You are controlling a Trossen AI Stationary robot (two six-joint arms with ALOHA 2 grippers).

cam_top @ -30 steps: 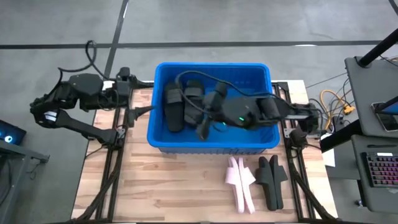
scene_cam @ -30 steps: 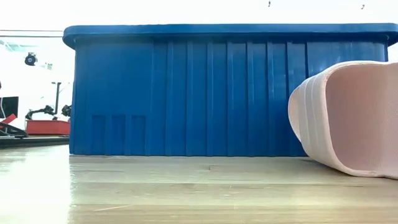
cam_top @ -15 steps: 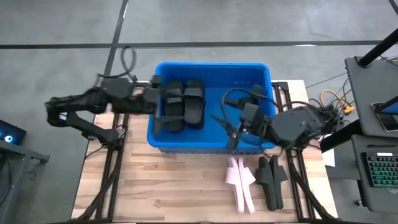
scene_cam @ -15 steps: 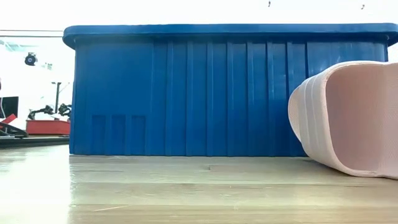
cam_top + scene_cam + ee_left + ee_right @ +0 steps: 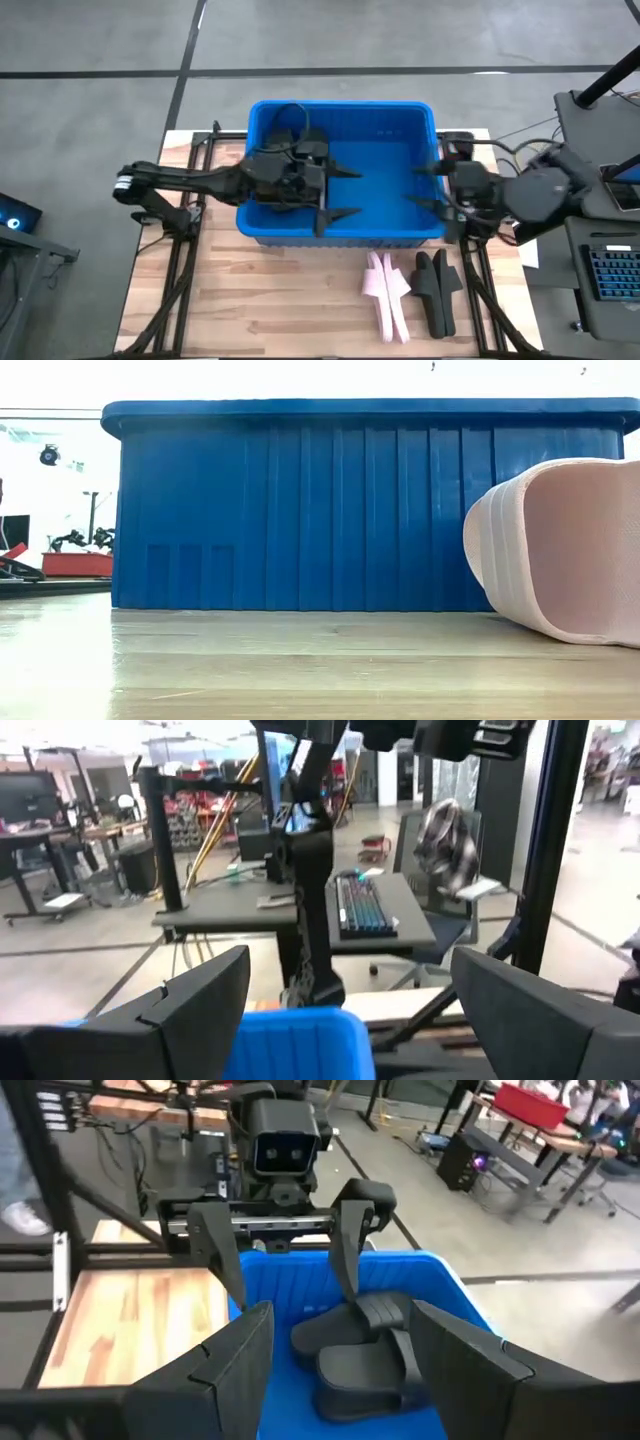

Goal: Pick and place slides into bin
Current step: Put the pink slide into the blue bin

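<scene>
The blue bin (image 5: pixel 345 118) stands at the table's far middle; it also shows in the low view (image 5: pixel 300 510). Black slides (image 5: pixel 360 1342) lie on its floor at the left end, mostly hidden under my left arm in the high view. My left gripper (image 5: pixel 342 192) is open and empty over the bin's middle, fingers pointing toward the table's right; the right wrist view shows it (image 5: pixel 285 1270) just above the black slides. My right gripper (image 5: pixel 420 186) is open and empty over the bin's right end. A pair of pale pink slides (image 5: pixel 386 292) and black slides (image 5: pixel 436 290) lie on the table in front of the bin.
One pink slide (image 5: pixel 560 550) stands on its edge near the bin's front wall. Bare wood table (image 5: pixel 270 300) lies in front of the bin at the left. Arm frames flank the bin, and a side desk with a keyboard (image 5: pixel 612 270) stands past the right edge.
My right gripper has drawn back out of the bin's middle toward the table's right edge and now faces left over the bin's right end. My left arm has swung in from the bin's left rim and reached across the bin toward the right, over the black slides.
</scene>
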